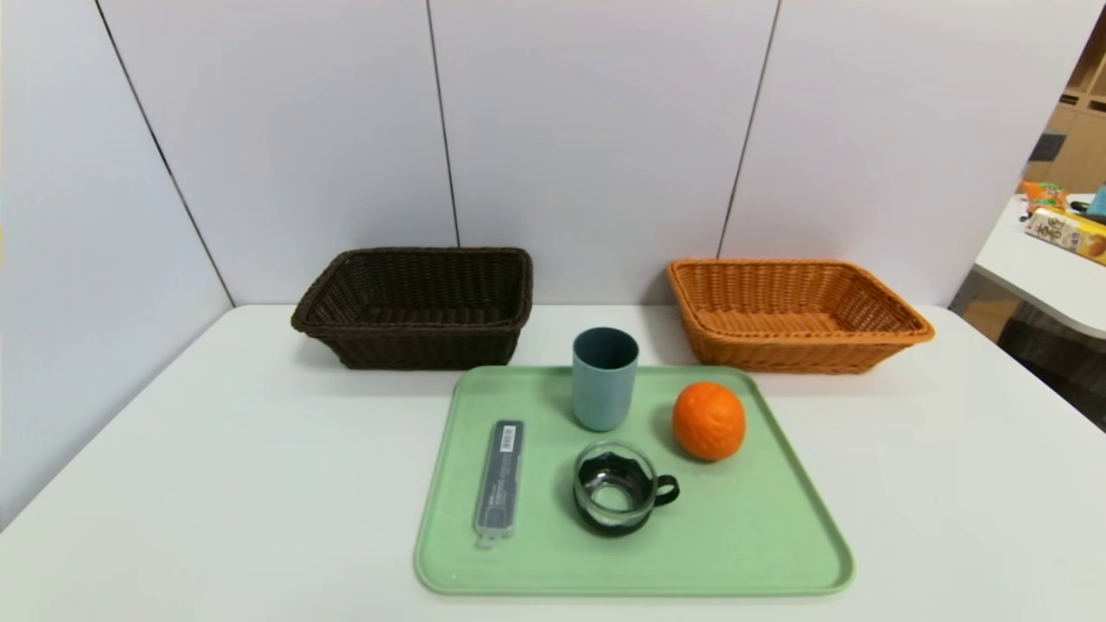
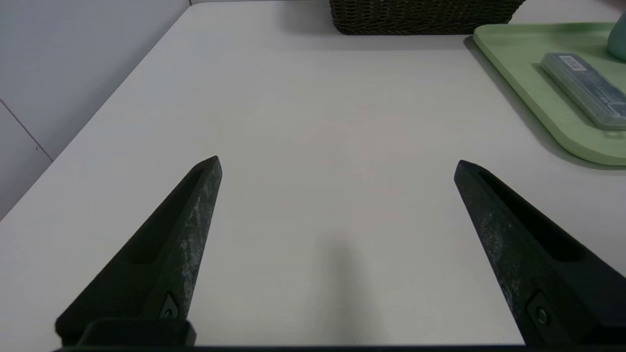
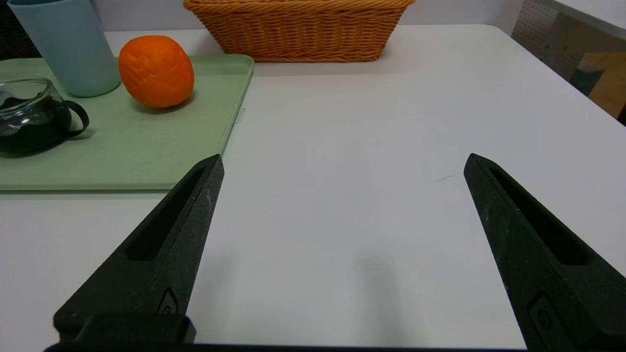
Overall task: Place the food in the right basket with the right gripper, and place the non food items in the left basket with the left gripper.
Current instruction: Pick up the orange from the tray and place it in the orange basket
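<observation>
An orange fruit sits on the green tray, right of a blue-grey tumbler. A clear glass cup with a black handle stands in front of the tumbler. A slim dark grey case lies along the tray's left side. The dark brown basket stands back left, the orange-tan basket back right; both look empty. My left gripper hovers open over bare table left of the tray. My right gripper hovers open over bare table right of the tray. Neither arm shows in the head view.
The white table meets grey wall panels just behind the baskets. A second table with packaged goods stands off to the right past the table edge.
</observation>
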Controlling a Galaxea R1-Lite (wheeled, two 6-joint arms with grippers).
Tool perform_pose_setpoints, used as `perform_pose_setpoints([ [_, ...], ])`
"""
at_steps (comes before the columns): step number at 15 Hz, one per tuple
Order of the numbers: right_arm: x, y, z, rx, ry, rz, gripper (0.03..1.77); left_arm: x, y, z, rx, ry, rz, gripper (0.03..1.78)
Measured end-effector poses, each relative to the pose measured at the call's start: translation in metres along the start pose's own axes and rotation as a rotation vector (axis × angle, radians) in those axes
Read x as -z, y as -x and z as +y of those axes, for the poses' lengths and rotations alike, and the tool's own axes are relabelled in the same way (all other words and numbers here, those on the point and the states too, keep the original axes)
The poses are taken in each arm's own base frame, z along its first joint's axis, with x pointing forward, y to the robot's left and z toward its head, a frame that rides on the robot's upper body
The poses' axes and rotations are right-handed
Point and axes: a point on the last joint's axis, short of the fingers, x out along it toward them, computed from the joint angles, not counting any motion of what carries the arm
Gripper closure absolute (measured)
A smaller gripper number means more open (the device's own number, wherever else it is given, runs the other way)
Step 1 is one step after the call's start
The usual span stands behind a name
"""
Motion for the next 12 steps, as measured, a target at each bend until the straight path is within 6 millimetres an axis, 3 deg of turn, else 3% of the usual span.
perform_pose_setpoints([
  [12, 0.0000, 0.0000, 0.0000, 0.000, 0.000, 0.000, 0.10, 0.0000, 0.0000, 0.0000, 0.000, 0.000, 0.000, 0.12],
])
